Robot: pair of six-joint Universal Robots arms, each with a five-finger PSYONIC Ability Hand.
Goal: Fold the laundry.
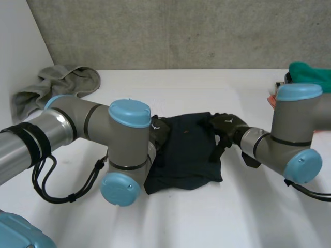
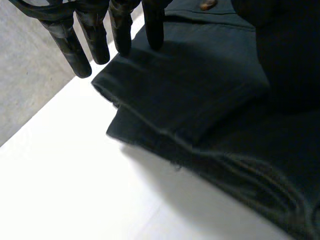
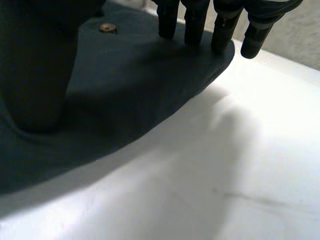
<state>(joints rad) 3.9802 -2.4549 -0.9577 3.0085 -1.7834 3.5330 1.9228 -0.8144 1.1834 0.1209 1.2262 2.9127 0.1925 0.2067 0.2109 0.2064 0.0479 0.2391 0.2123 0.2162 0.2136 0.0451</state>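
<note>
One dark navy garment [image 1: 186,155], folded to a rough rectangle with layers stacked along one edge and one small brass stud [image 3: 106,27] on top, lies mid-counter. The left robot hand [image 2: 67,42] at its 9 o'clock side and the right robot hand [image 3: 192,20] at its 3 o'clock side are both released, their straight fingers apparently resting on the cloth's edges. The white counter [image 1: 232,217] is backed by a grey concrete wall [image 1: 181,31], with one crumpled grey cloth [image 1: 59,85] at 10 o'clock from the garment and one green cloth [image 1: 310,75] at 2 o'clock.
</note>
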